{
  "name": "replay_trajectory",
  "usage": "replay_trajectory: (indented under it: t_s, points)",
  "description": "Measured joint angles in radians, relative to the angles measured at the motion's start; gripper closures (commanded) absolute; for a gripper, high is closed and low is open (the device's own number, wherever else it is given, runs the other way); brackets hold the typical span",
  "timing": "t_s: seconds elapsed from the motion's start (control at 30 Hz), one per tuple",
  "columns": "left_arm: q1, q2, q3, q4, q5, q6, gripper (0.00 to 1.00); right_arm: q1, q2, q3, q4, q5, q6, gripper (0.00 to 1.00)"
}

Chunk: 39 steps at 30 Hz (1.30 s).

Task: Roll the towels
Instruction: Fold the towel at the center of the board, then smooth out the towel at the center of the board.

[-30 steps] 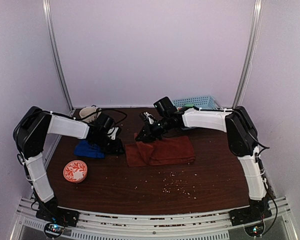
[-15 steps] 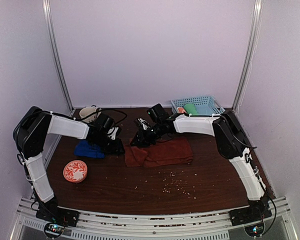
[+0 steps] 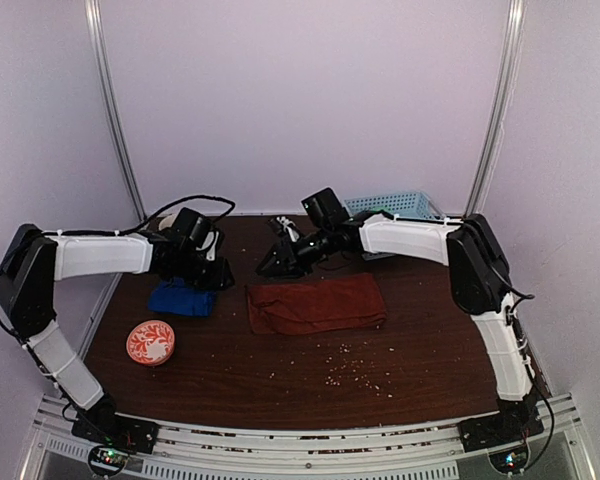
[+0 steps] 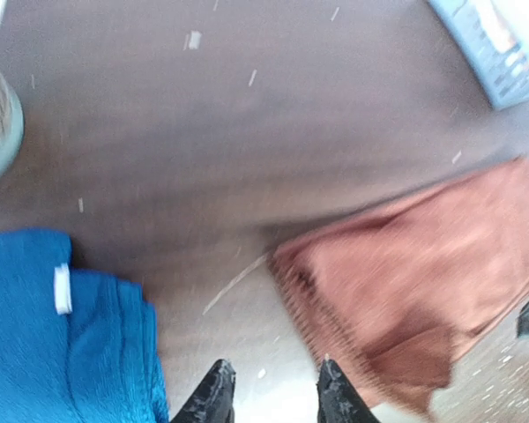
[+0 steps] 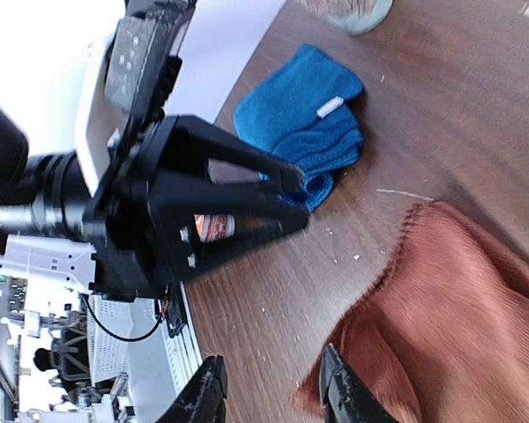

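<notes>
From above, the rust-brown cloth towel (image 3: 315, 303) is lying flat, the royal-blue cloth towel (image 3: 180, 298) sitting left of it and the right gripper (image 3: 270, 265) hovering by its far left corner. The left wrist view is showing the left gripper (image 4: 273, 398) left of that towel, jaws parted on nothing. In the right wrist view the right jaws are gaping empty — pinching only the frayed corner risks dragging the cloth, not rolling it.

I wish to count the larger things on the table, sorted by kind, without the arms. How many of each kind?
Loose towels: 2, the rust-brown towel and the blue towel.
Dishes: 1, the orange-and-white dish.
Baskets: 1, the light-blue basket.
Cups: 1, the cup.
Total: 5.
</notes>
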Motion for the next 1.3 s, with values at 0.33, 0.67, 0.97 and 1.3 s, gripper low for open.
replay_trajectory:
  t_s: [0.33,0.67,0.97,1.3]
  points:
    - [-0.021,0.133,0.188,0.055,0.220,0.064,0.74,-0.229,-0.145,-0.091,-0.156,0.167,-0.291,0.73]
    - [-0.063,0.340,0.237,0.064,0.466,0.114,0.76,-0.285,-0.145,-0.261,-0.264,0.296,-0.460,0.74]
    - [-0.063,0.215,0.011,-0.011,0.518,0.167,0.76,-0.295,-0.148,-0.346,-0.325,0.339,-0.528,0.74]
    - [-0.064,0.168,0.060,-0.077,0.439,0.179,0.76,-0.348,-0.353,-0.482,-0.302,0.425,-0.515,0.61]
